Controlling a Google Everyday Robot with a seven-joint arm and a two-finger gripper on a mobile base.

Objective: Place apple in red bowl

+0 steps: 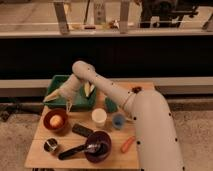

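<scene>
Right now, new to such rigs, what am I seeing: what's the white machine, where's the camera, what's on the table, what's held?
The big white shape is a robot's one arm, reaching across a wooden table. A single camera looks down from above. The gripper at the arm's end hangs just above the red bowl, by the front edge of a green tray. A yellowish apple lies in that bowl. Nearby: a white cup, a blue cup, a dark bowl with a spoon. Whether the gripper holds anything is unclear.
</scene>
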